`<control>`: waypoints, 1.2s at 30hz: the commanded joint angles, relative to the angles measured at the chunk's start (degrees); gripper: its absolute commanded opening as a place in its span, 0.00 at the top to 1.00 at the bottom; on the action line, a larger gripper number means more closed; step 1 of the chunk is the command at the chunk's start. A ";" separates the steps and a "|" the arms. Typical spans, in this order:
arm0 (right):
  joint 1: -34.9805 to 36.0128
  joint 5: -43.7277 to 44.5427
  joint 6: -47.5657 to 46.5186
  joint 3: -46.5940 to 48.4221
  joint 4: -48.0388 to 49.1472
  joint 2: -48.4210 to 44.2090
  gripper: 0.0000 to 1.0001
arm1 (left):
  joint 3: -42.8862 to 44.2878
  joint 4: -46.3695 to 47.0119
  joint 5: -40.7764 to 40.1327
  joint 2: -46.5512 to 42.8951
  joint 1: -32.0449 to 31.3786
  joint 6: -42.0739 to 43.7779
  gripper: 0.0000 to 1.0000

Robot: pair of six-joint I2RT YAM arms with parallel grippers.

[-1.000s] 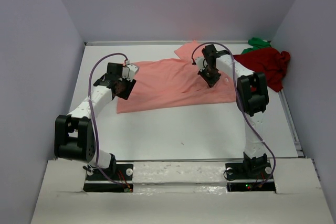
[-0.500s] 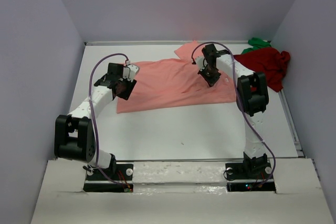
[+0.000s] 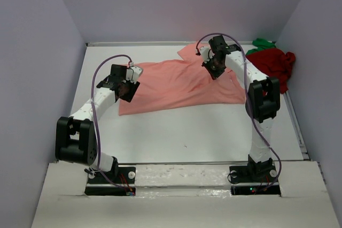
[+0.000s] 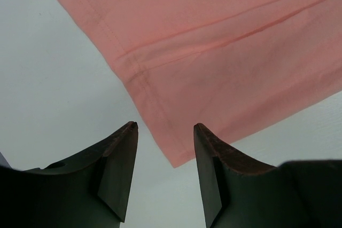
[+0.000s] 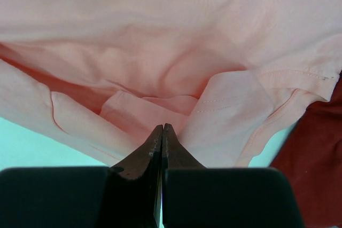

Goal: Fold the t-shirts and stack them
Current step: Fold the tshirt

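The salmon-pink t-shirt [image 3: 176,86] lies spread across the back middle of the white table. My left gripper [image 3: 125,90] hovers open over its near-left corner; in the left wrist view that corner [image 4: 176,153] sits between my open fingers, with my left gripper [image 4: 163,129] empty. My right gripper [image 3: 212,72] is shut on a pinched fold of the salmon-pink t-shirt [image 5: 160,36] near its right side, jaws pressed together [image 5: 162,126]. The dark red t-shirt [image 3: 272,65] lies crumpled at the back right, also in the right wrist view [image 5: 315,174]. The bright green t-shirt [image 3: 262,42] peeks out behind it.
The white table [image 3: 187,132] is bounded by lavender walls on the left, back and right. The dark red and green shirts fill the back right corner, close to the right arm's elbow [image 3: 262,100].
My right gripper has moved back and slightly right, pulling the salmon-pink shirt's right part with it, so the cloth there has bunched. The left arm has barely moved.
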 commanded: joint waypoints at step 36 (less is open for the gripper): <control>-0.10 4.09 1.23 -16.66 0.21 -10.93 1.00 | -1.18 -0.20 -0.11 -0.45 -1.45 0.62 0.42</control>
